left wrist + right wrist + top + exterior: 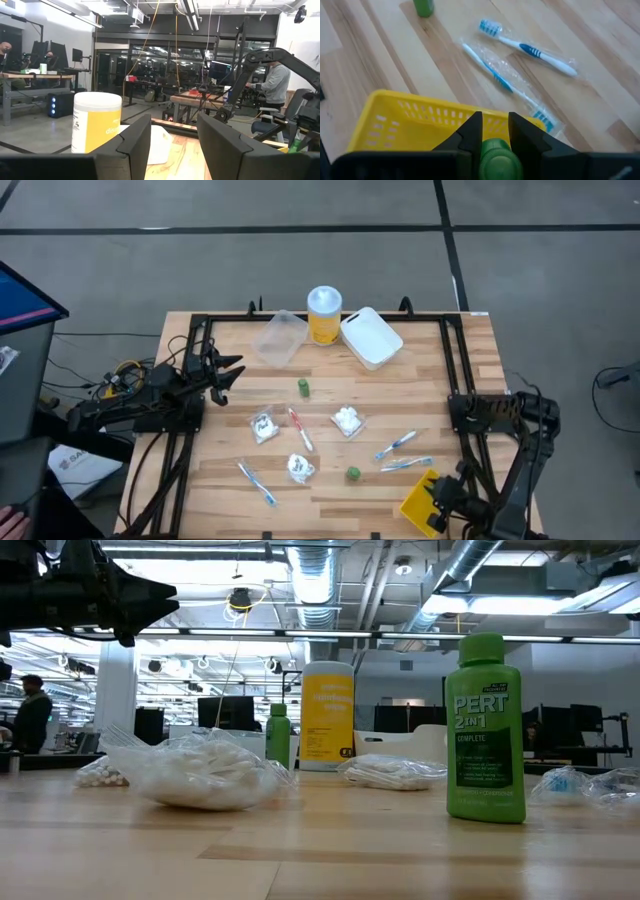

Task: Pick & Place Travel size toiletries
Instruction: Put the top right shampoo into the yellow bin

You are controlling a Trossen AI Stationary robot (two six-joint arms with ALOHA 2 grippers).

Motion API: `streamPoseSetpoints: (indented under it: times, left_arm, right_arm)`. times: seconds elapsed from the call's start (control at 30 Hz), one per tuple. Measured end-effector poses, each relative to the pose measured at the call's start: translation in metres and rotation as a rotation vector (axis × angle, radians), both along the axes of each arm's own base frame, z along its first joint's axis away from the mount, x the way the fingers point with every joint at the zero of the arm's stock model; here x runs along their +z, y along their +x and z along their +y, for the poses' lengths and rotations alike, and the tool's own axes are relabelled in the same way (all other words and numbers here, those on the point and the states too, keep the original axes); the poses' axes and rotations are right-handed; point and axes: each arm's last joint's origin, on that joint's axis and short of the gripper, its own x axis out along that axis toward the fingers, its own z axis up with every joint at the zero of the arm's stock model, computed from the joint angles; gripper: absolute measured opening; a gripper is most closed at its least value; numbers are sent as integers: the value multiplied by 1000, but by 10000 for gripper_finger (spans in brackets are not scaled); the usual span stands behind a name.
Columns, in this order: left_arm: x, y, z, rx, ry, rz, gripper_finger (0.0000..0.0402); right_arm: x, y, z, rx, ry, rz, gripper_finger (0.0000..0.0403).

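Gripping a green bottle [496,159] by its cap, the right gripper [495,131] hung over the yellow basket [415,122]; the left gripper [172,145] waited, fingers parted and empty.

The yellow jar [324,316] with a white lid stands at the table's [470,370] far edge, between a clear tub [279,338] and a white tub [371,337]. Nearer than the jar lie two green bottles [303,387], three clear packets [347,420] and four toothbrushes [300,429]. The left gripper [232,372] hovers left of the jar; the right gripper [440,502] is over a yellow basket [417,500], far right and nearest.
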Motion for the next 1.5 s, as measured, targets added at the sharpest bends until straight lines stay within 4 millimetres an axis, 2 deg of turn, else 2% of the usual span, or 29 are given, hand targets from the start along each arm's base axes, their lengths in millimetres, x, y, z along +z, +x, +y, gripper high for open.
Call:
streamPoseSetpoints:
  times: [0.2, 0.77, 0.97, 1.27, 1.37, 1.5]
  left_arm:
    - [0, 0, 0, 0, 1, -3, 154]
    - [1, 0, 0, 0, 2, -7, 154]
    - [1, 0, 0, 0, 2, -7, 154]
    - [1, 0, 0, 0, 2, -8, 154]
    - [1, 0, 0, 0, 3, -12, 154]
    - [1, 0, 0, 0, 4, -13, 154]
  right_arm:
    - [-7, 1, 2, -1, -21, 9, 72]
    - [-7, 2, 2, -5, -15, -23, 72]
    - [-10, 1, 1, 0, -24, -22, 97]
    - [-13, 0, 2, 19, -18, -18, 76]
    - [-13, 1, 2, 12, -6, -16, 97]
    - [-4, 3, 0, -4, 10, -24, 156]
